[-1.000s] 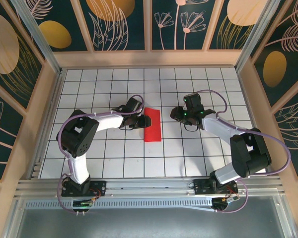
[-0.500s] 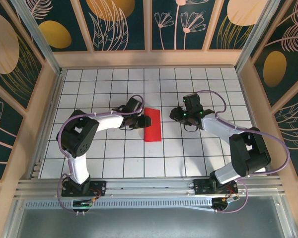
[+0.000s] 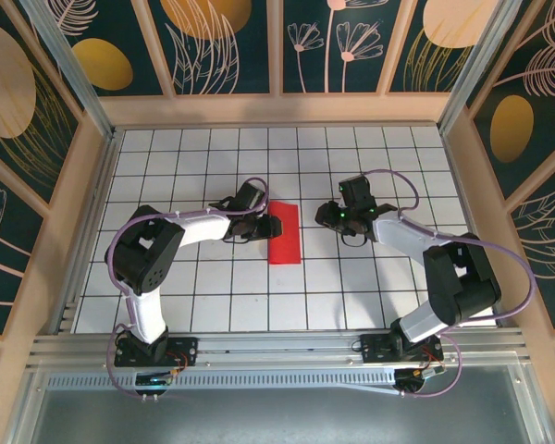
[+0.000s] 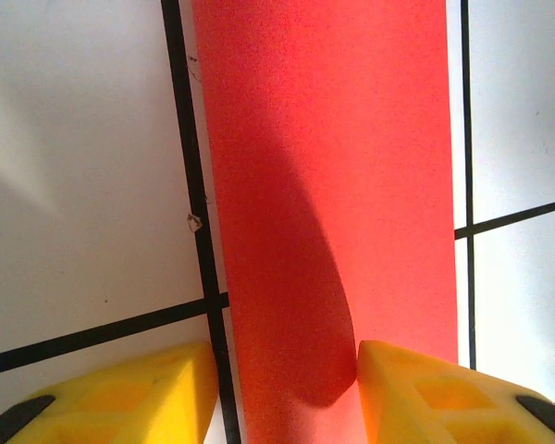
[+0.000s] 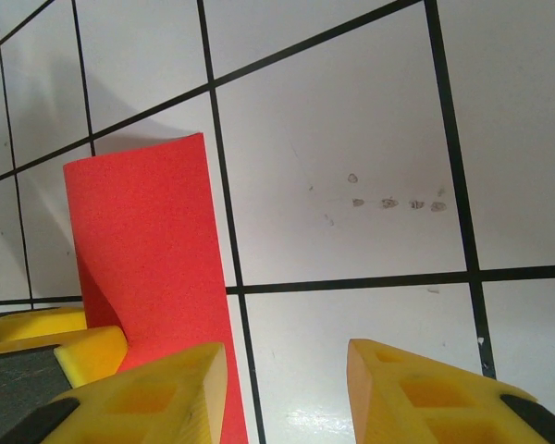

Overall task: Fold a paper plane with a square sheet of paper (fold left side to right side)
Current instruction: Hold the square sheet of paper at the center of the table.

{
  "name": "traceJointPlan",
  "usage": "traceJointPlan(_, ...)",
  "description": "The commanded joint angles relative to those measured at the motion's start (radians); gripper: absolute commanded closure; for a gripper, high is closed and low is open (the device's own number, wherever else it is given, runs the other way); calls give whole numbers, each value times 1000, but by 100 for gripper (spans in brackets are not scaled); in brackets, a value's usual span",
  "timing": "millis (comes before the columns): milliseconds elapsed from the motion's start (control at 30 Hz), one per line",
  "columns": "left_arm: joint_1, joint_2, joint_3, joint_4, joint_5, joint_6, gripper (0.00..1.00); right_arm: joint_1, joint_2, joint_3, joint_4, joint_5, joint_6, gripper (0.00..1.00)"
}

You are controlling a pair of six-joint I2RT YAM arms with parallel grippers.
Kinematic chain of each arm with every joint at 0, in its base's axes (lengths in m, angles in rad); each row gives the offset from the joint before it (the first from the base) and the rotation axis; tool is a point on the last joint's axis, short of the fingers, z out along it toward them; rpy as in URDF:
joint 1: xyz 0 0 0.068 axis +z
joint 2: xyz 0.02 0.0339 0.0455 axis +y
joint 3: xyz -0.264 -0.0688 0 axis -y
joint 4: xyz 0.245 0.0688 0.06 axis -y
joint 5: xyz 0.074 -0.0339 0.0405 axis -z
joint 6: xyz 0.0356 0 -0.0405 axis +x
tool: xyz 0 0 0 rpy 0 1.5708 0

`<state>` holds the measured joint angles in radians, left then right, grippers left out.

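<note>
Your left gripper (image 3: 262,225) sits at the left edge of the red sheet of paper (image 3: 284,233), which lies folded into a narrow strip at the middle of the gridded surface (image 3: 351,296). Its yellow fingers (image 4: 425,388) stand partly apart with the strip's left edge between them (nothing pinched). Your right gripper (image 3: 326,215) hovers just right of the strip, partly open and empty.

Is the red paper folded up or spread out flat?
Folded: the red paper is a narrow strip, not a square. Its end looks puffed up, not pressed flat.
</note>
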<state>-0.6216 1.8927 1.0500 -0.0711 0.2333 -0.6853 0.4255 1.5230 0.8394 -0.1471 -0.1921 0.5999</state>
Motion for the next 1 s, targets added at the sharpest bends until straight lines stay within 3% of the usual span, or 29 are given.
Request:
traceJointPlan(0, 4, 56, -48, -68, -74, 15, 54, 10, 15, 24, 4, -7, -22, 61)
traceJointPlan(967, 36, 60, -71, -33, -56, 1, 54, 25, 35, 33, 9, -21, -20, 61)
